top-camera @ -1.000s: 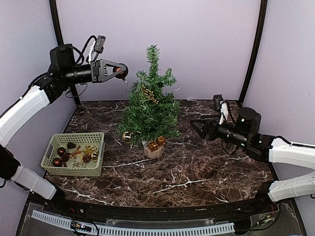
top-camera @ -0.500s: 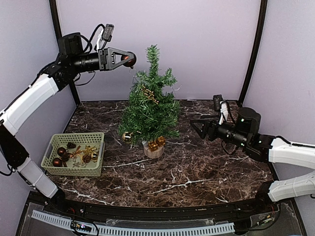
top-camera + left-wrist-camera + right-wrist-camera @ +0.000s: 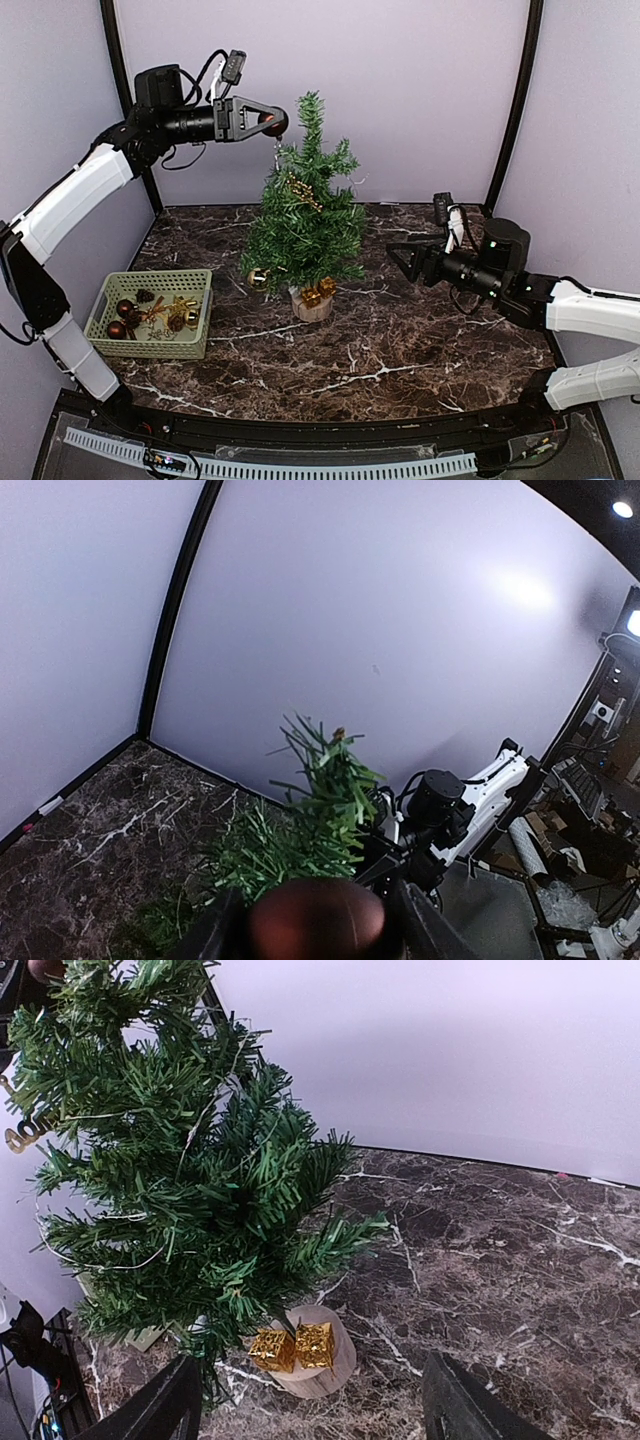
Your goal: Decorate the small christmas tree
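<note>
We see the tree [image 3: 305, 215] upright at the middle of the table [image 3: 400, 350], trunk vertical, tip straight up. The left gripper [image 3: 280, 125], high and reaching level, pinches a brown ball [image 3: 268, 121] just beside the treetop; the right gripper [image 3: 392, 260], low beside the tree, is spread and empty

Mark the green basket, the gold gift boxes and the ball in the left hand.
green basket [image 3: 148, 347], top external view, near wall.
gold gift boxes [image 3: 314, 1344], right wrist view, face of the right box.
brown ball [image 3: 318, 918], left wrist view, middle of its front.

no readable text — gold ornament lettering illegible
</note>
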Action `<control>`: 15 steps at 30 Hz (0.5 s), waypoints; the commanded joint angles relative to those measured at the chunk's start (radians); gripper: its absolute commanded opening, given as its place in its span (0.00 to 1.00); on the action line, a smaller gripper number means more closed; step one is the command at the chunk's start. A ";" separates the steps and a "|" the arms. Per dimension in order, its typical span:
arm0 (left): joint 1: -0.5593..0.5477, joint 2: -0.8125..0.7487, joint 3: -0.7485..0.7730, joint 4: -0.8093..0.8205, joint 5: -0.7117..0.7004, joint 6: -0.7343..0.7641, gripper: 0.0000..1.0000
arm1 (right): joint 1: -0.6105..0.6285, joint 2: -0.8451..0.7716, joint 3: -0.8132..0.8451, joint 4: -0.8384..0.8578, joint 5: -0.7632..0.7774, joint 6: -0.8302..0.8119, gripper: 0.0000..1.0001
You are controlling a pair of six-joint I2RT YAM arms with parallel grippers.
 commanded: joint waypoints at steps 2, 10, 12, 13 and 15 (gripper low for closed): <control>-0.009 0.004 0.034 -0.011 0.039 0.003 0.48 | 0.009 -0.017 0.006 0.043 0.015 0.001 0.76; -0.026 0.017 0.035 -0.039 0.053 0.017 0.48 | 0.009 -0.021 0.004 0.043 0.016 0.003 0.76; -0.026 0.020 0.035 -0.043 0.054 0.016 0.47 | 0.009 -0.021 0.004 0.044 0.015 0.004 0.76; -0.026 0.020 0.033 -0.044 0.054 0.016 0.47 | 0.009 -0.022 0.003 0.043 0.015 0.004 0.76; -0.027 0.024 0.030 -0.043 0.055 0.015 0.47 | 0.009 -0.024 0.003 0.043 0.016 0.005 0.76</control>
